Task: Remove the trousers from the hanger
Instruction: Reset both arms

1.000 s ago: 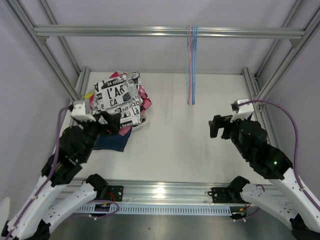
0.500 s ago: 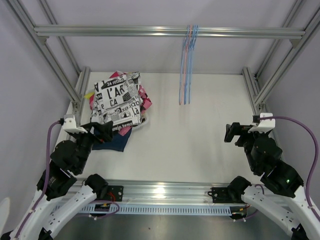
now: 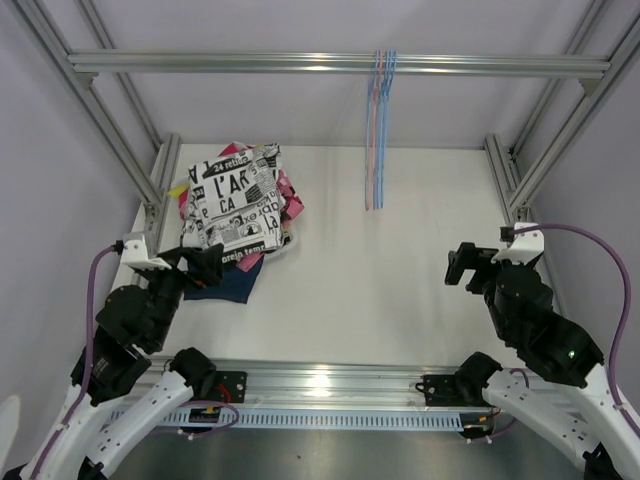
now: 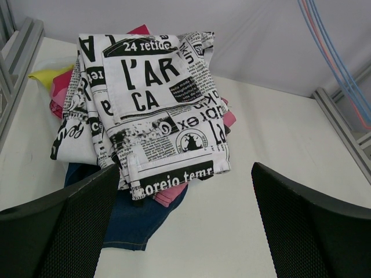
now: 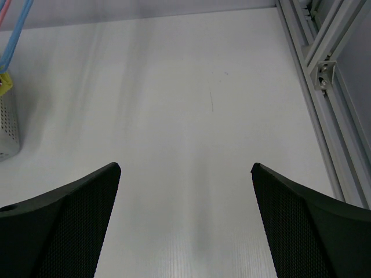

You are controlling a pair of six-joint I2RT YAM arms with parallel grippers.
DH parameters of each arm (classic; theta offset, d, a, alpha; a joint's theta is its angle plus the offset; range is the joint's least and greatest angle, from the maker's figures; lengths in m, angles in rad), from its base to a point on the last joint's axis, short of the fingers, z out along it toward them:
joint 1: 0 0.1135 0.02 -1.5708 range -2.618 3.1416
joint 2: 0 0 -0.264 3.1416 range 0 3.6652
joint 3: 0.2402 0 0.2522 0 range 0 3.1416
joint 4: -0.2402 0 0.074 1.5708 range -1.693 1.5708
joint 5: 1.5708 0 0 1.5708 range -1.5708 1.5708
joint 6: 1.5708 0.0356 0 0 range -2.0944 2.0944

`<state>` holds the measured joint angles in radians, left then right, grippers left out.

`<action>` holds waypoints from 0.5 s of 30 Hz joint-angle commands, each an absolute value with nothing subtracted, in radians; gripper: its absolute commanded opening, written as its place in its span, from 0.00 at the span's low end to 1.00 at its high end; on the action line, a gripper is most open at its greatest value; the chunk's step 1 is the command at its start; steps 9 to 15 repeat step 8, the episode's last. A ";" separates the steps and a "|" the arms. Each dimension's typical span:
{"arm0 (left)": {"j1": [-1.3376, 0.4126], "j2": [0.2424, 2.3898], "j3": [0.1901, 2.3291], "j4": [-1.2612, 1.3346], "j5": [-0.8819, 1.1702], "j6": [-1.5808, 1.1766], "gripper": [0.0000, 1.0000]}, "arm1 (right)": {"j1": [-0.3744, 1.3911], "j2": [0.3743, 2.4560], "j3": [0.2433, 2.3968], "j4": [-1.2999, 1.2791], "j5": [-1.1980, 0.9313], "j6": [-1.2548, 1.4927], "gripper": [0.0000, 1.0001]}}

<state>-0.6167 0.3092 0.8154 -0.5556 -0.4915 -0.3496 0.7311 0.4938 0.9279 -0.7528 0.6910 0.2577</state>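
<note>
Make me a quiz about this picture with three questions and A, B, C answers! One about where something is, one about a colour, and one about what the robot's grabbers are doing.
1. Where does the pile of trousers lie?
A) in a basket
B) on the floor
C) on the left part of the table

2. Which pair lies on top of the pile?
A) navy blue
B) the white pair with black lettering
C) plain yellow

3. How are the left gripper and the right gripper?
A) both open, holding nothing
B) both shut on cloth
C) one open, one shut

Answers:
1 C: the top view shows the heap on the table, while the hangers hang bare from the bar.
2 B: the lettered cloth covers the others.
3 A: each wrist view shows the fingers wide apart with nothing between them.
</note>
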 commanded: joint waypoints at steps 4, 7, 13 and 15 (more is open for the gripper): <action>-0.607 0.302 0.821 -0.555 -0.471 -0.348 0.99 | 0.736 0.407 0.928 -0.689 0.625 0.279 1.00; -0.607 0.302 0.822 -0.558 -0.471 -0.347 0.99 | 0.738 0.374 0.894 -0.661 0.565 0.258 0.99; -0.607 0.302 0.828 -0.560 -0.471 -0.350 0.99 | 0.738 0.365 0.884 -0.658 0.549 0.255 0.99; -0.607 0.302 0.828 -0.560 -0.471 -0.350 0.99 | 0.738 0.365 0.884 -0.658 0.549 0.255 0.99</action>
